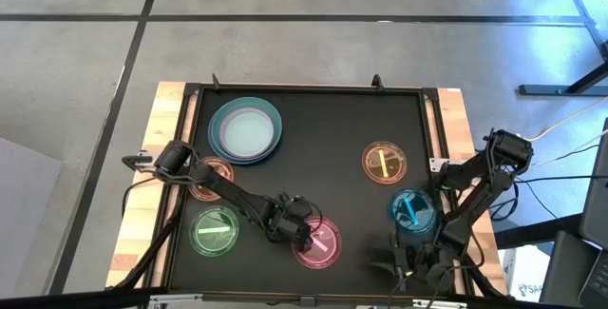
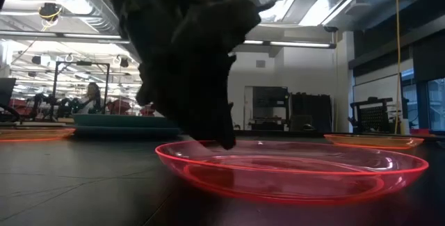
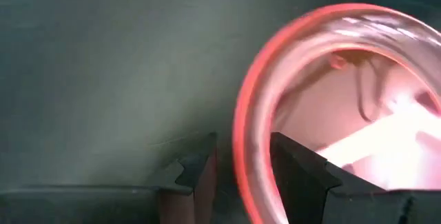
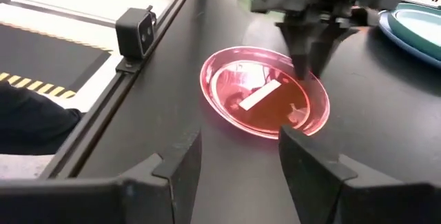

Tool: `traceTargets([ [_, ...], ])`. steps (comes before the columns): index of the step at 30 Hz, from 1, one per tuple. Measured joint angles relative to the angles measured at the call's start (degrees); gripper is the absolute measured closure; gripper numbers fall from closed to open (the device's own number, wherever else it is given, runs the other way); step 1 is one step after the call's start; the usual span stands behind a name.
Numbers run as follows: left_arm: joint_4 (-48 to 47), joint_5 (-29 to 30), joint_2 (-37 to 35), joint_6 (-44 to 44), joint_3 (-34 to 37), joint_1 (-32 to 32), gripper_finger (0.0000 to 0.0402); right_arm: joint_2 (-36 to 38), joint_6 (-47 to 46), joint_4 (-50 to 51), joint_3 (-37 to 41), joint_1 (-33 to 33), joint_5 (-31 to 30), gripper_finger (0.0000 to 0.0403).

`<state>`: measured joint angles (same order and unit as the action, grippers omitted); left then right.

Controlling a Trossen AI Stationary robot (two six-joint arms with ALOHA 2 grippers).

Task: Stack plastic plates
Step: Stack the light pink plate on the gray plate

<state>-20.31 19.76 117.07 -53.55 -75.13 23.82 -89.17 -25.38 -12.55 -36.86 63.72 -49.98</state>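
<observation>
The pink translucent plate [image 1: 319, 242] lay flat on the black table [image 1: 323, 138] near its front edge, well apart from the stack of opaque plates [image 1: 245, 129] at the back left. The left gripper [image 3: 238, 176] straddled its rim, fingers spread, one inside and one outside, not yet pinching. A good grasp would probably close squarely on the rim and lift gently to avoid tipping. The right gripper [image 4: 238, 162] waited open, low at the front right.
</observation>
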Motion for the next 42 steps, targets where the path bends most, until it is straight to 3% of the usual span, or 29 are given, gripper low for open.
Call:
traceTargets([
  [8,1.08,-7.08,0.03,6.82,0.03,-0.96,0.0282,0.0,0.04,0.65,0.0,-0.39,-3.27,0.0217],
  [17,1.04,-9.98,-0.01,13.71,0.02,-3.1,0.039,0.0,-0.03,2.57,0.0,-2.18,-4.48,0.0217],
  [23,-0.28,-10.39,-1.72,21.17,0.02,-5.46,0.0399,0.0,-2.86,2.47,0.0,-2.64,-4.48,0.0217],
  [30,-9.52,-8.79,-8.96,28.17,0.09,-9.75,0.04,0.0,-3.96,2.57,0.0,-2.64,-4.78,0.0217],
  [36,-18.03,-3.38,-17.95,33.02,0.17,-14.24,0.0401,0.09,-3.96,3.71,0.0,-2.64,-8.07,0.0217],
  [42,-18.97,-0.45,-28.26,36.39,6.37,-21.32,0.0401,0.87,-6.21,7.82,-0.04,-2.82,-10.7,0.0217],
])
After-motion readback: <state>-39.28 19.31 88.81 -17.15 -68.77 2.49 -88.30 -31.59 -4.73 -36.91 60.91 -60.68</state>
